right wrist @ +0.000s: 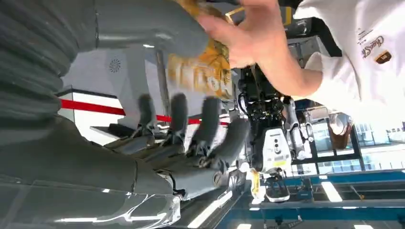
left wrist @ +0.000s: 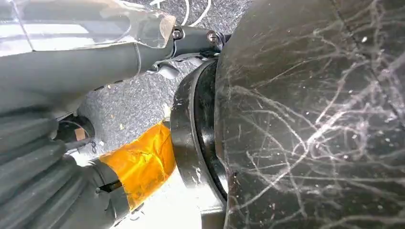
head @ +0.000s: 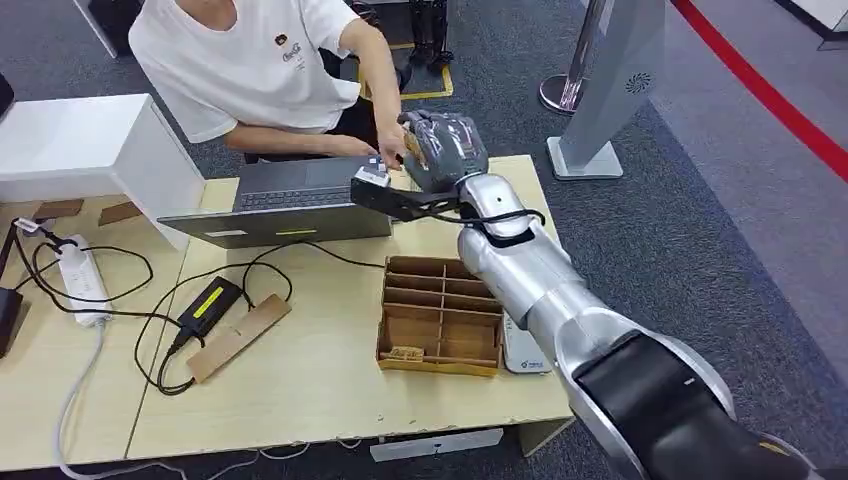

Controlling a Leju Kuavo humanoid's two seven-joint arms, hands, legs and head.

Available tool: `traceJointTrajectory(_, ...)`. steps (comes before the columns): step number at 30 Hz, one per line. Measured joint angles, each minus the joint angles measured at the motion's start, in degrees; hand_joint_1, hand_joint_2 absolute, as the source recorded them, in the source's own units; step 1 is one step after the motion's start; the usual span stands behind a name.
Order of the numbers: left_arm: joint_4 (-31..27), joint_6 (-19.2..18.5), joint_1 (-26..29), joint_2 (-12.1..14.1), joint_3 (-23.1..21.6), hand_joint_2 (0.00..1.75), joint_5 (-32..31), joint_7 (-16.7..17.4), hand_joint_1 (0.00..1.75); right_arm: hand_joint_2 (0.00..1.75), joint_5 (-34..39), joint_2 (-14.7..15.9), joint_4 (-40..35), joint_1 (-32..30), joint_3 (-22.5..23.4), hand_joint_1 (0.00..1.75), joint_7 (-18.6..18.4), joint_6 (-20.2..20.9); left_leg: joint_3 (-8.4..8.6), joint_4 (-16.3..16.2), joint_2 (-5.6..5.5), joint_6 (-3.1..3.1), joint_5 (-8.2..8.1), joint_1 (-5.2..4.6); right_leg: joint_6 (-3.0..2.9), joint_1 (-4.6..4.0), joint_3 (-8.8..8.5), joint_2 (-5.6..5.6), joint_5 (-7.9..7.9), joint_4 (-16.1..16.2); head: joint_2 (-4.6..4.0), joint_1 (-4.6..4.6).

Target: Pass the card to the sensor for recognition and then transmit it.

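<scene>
My right hand (head: 445, 150) is raised over the table's far edge, beside the laptop, facing the person in a white shirt (head: 250, 60). The person's hand (right wrist: 248, 33) grips a blurred yellow card (right wrist: 205, 71) just off my thumb (right wrist: 153, 24). My dark fingers (right wrist: 191, 124) stretch out, spread, a short way from the card's edge. In the head view the card (head: 410, 148) is a tan sliver between my hand and the person's hand (head: 385, 150). The grey ribbed cover of my left hand (left wrist: 33, 162) hangs by my body, fingers hidden.
An open laptop (head: 280, 200) stands at the table's far edge. A divided cardboard box (head: 440, 315) sits under my right forearm, with a white device (head: 525, 355) beside it. Cables, a black adapter (head: 210, 305) and a power strip (head: 80, 275) lie left. A white box (head: 90, 140) stands far left.
</scene>
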State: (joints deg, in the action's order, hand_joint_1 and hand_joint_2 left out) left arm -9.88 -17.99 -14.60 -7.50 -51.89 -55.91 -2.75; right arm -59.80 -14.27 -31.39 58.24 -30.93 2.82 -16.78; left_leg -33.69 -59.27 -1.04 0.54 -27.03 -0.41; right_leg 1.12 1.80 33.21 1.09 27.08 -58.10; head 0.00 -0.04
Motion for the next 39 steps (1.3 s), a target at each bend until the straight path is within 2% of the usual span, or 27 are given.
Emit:
traceJointTrajectory(8, 0.0, 0.33, 0.0, -0.04, 0.07, 1.75, 0.04, 0.24, 0.0, 1.75, -1.2, 0.09, 0.7, 0.05, 0.0, 0.0, -0.2, -0.13, 0.03, -0.02, 0.0, 0.0, 0.0, 0.0, 0.0, 0.0, 0.03, -0.01, 0.0, 0.01, 0.02, -0.02)
traceJointTrajectory(12, 0.0, 0.39, 0.06, -0.09, 0.7, 1.75, 0.35, 1.0, 0.0, 1.75, -4.76, 2.79, 0.98, 0.72, 0.0, 0.0, -2.86, -0.98, 0.01, -0.06, -0.05, 0.0, 0.0, -0.02, 0.01, 0.01, 0.03, 0.03, -0.01, 0.02, 0.02, -0.02)
traceJointTrajectory(18, 0.0, 1.31, 0.37, -0.22, 1.42, 1.75, -0.13, 2.08, 0.0, 1.75, -9.99, 10.7, 3.26, 3.6, 0.09, 0.0, -6.32, -1.47, -0.04, -0.16, -0.07, 0.02, -0.01, -0.04, 0.15, 0.04, -0.01, 0.05, -0.1, 0.07, 0.0, -0.02)
traceJointTrajectory(27, 0.0, 4.22, 1.53, -0.07, 2.89, 1.75, 0.17, 3.3, 0.0, 1.75, -12.89, 26.7, 6.45, 6.84, 2.99, 0.0, -10.23, -0.61, -0.1, -0.29, -0.2, 0.08, -0.05, -0.07, 0.23, 0.06, -0.05, 0.19, -0.14, 0.13, 0.0, -0.02)
traceJointTrajectory(30, 0.0, 4.48, 1.64, -0.04, 2.95, 1.75, 0.2, 3.34, 0.0, 1.75, -12.94, 30.27, 7.13, 6.9, 3.74, 0.0, -10.27, -0.42, -0.08, -0.28, -0.03, 0.14, -0.09, -0.07, 0.23, 0.06, -0.04, 0.0, -0.15, 0.13, 0.0, 0.02)
traceJointTrajectory(32, 0.0, 4.59, 1.74, -0.04, 3.15, 1.75, 0.42, 3.74, 0.0, 1.75, -13.81, 31.81, 7.54, 6.91, 4.18, 0.0, -12.07, 0.42, 0.03, -0.29, 0.23, 0.24, -0.16, -0.08, 0.24, 0.06, -0.01, -0.25, -0.16, 0.14, 0.0, 0.0)
traceJointTrajectory(33, 0.0, 4.83, 1.83, -0.02, 3.54, 0.0, 0.55, 3.98, 0.0, 1.75, -14.16, 32.9, 7.81, 6.84, 4.42, 0.0, -13.01, 1.18, 0.09, -0.29, 0.3, 0.24, -0.18, -0.1, 0.24, 0.06, 0.0, -0.33, -0.17, 0.15, 0.02, -0.09)
traceJointTrajectory(34, 0.0, 5.22, 1.95, -0.02, 3.96, 0.0, 0.63, 4.31, 0.0, 1.75, -14.67, 34.08, 7.98, 6.57, 4.72, 0.0, -13.82, 2.28, 0.1, -0.32, 0.28, 0.25, -0.17, -0.08, 0.26, 0.04, 0.0, -0.31, -0.16, 0.17, 0.0, -0.09)
traceJointTrajectory(35, 0.0, 5.81, 2.13, -0.04, 4.24, 1.75, 0.68, 4.48, 0.0, 1.75, -14.64, 35.79, 8.35, 6.19, 5.13, 0.0, -14.3, 3.06, 0.07, -0.32, 0.09, 0.26, -0.15, -0.07, 0.29, 0.03, -0.02, -0.09, -0.14, 0.17, 0.0, -0.07)
traceJointTrajectory(37, 0.0, 6.55, 2.37, 0.06, 4.74, 1.75, 0.66, 4.48, 0.0, 1.75, -14.21, 39.53, 9.03, 4.71, 6.42, 0.0, -14.75, 3.39, -0.05, -0.31, -0.37, 0.38, -0.07, -0.05, 0.33, 0.02, -0.1, 0.42, -0.1, 0.2, 0.0, -0.02)
traceJointTrajectory(39, 0.0, 7.15, 2.57, 0.15, 5.05, 1.75, 0.66, 4.59, 0.0, 1.75, -12.94, 42.87, 9.47, 1.79, 8.27, 0.0, -15.02, 3.3, -0.07, -0.3, -0.4, 0.39, -0.08, -0.04, 0.36, 0.01, -0.2, 0.45, -0.08, 0.22, 0.0, -0.02)
